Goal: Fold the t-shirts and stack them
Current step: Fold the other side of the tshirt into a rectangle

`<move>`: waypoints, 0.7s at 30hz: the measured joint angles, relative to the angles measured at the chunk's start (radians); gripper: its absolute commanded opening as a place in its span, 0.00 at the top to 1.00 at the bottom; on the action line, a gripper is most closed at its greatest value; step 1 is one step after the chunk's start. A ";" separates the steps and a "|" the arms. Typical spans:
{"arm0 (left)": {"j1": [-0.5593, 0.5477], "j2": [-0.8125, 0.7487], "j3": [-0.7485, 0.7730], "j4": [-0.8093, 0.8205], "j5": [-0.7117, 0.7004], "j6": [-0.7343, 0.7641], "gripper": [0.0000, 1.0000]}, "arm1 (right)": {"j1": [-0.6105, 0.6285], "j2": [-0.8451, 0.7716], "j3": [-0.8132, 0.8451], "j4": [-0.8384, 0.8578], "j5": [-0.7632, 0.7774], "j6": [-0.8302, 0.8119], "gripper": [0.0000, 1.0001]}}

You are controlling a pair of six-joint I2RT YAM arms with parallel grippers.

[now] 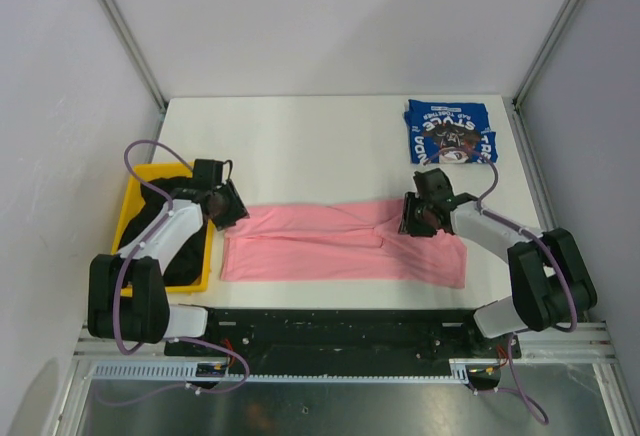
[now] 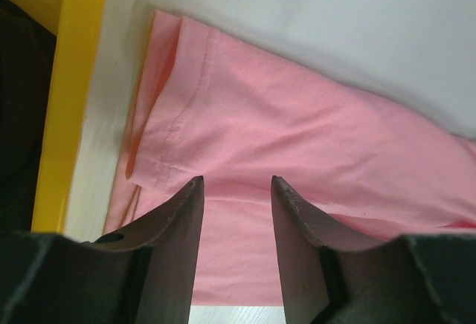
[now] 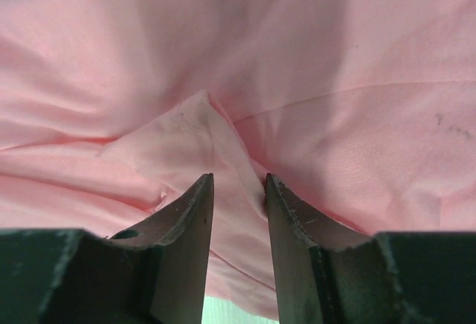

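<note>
Pink t-shirt [image 1: 345,243]: soft knit, spread as a long wrinkled band along the near side of the white table [image 1: 300,146], stitched hem at its left end. Left claw [image 2: 236,183] narrowly parted over flat cloth by that hem, nothing seen pinched. Right claw [image 3: 238,179] nearly closed, closing in on a raised ridge of pink fabric. Blue t-shirt [image 1: 452,132] folded square, far right; lettering hard to read. Black t-shirts [image 1: 185,261] heaped in the yellow plastic bin [image 1: 127,206], partly hidden under the left arm.
</note>
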 measured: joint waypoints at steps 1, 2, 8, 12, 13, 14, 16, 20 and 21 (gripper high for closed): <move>0.000 0.000 0.000 0.000 0.000 0.000 0.54 | 0.003 -0.003 0.000 -0.004 0.000 0.002 0.67; 0.000 0.000 0.000 0.001 0.000 0.000 0.54 | 0.005 -0.005 0.000 -0.008 0.000 0.003 0.69; 0.000 0.003 0.000 0.005 0.015 0.001 0.54 | 0.011 -0.007 0.000 -0.021 0.000 0.011 0.95; -0.001 0.004 0.000 0.006 0.027 0.007 0.54 | 0.019 -0.011 -0.002 -0.034 0.000 0.029 1.00; -0.002 0.004 0.000 0.006 0.032 0.008 0.54 | 0.025 -0.017 -0.002 -0.039 0.000 0.031 1.00; -0.003 0.004 0.000 0.007 0.036 0.008 0.54 | 0.033 -0.025 -0.002 -0.043 0.000 0.036 1.00; -0.008 0.004 0.000 0.007 0.044 0.008 0.54 | 0.051 -0.048 -0.003 -0.051 0.000 0.043 1.00; -0.027 0.004 0.000 0.010 0.060 0.009 0.54 | 0.096 -0.113 -0.010 -0.072 0.000 0.066 0.99; -0.035 0.005 0.000 0.010 0.066 0.009 0.54 | 0.106 -0.128 -0.013 -0.079 0.000 0.073 0.98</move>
